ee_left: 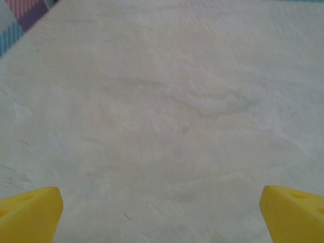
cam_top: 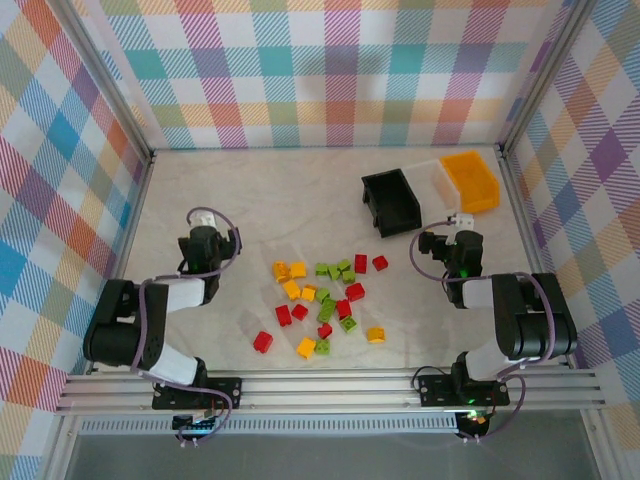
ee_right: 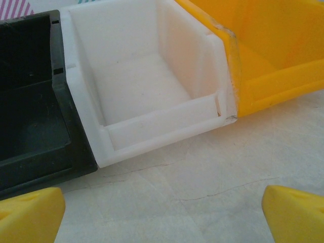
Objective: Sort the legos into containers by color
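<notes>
Right gripper gapes wide, white bin just beyond its jaws

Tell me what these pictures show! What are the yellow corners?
Two robot arms are bolted to a table. One picture looks down from above. The other two come from cameras on each wrist; the yellow corners are claw fingertips. The left claw is open over bare table. The right claw is open, facing a black box, a white box and an orange box. Red, yellow and green toy bricks lie scattered between the arms. Nothing is held.
</notes>
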`<state>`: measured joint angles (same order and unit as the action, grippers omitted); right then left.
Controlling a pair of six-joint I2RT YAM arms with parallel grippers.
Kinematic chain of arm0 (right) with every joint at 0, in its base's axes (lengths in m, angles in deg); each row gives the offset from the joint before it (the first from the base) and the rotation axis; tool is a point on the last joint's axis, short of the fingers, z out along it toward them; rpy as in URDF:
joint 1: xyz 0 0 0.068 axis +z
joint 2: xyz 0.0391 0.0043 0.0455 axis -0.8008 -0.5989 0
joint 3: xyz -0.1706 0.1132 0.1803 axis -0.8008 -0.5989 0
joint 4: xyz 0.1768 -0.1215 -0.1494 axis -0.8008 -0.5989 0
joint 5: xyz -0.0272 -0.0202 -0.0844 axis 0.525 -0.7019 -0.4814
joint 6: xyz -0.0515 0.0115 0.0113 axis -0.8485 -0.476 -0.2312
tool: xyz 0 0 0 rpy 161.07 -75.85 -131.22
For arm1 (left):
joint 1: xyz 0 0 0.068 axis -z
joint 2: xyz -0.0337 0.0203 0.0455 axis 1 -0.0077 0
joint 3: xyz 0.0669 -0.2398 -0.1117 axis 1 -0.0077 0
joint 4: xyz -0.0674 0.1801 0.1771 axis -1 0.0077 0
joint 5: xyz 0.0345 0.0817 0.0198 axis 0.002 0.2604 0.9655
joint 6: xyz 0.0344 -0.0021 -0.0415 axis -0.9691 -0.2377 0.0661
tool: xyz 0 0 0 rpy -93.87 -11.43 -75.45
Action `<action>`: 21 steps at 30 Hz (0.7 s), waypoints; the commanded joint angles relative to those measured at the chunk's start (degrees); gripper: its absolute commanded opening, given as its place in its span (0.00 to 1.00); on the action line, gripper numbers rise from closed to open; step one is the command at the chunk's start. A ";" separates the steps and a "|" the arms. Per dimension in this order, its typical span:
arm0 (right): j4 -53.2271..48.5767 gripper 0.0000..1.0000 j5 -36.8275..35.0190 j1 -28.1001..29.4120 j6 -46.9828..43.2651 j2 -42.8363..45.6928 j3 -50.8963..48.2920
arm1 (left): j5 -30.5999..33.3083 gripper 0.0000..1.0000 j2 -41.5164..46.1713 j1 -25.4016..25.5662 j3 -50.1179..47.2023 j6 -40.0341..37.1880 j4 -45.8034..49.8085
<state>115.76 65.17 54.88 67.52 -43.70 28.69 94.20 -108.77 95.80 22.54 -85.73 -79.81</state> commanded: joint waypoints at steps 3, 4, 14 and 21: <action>-17.77 1.00 -3.57 0.08 2.15 4.81 9.90 | 3.09 1.00 10.70 -0.11 1.96 3.92 6.17; -22.42 1.00 -3.54 0.16 1.85 5.18 12.29 | 3.20 1.00 12.17 -0.09 2.09 5.27 6.16; -51.62 1.00 -7.07 0.49 41.66 14.96 22.15 | 7.29 1.00 19.87 -1.00 17.23 44.05 40.44; -45.46 0.95 11.53 1.41 28.47 10.09 24.68 | -8.36 1.00 23.88 -0.82 16.33 42.94 41.26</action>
<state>74.89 68.29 55.64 97.95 -31.44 49.21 94.27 -86.67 95.40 38.91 -44.90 -43.42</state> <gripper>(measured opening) 0.943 0.998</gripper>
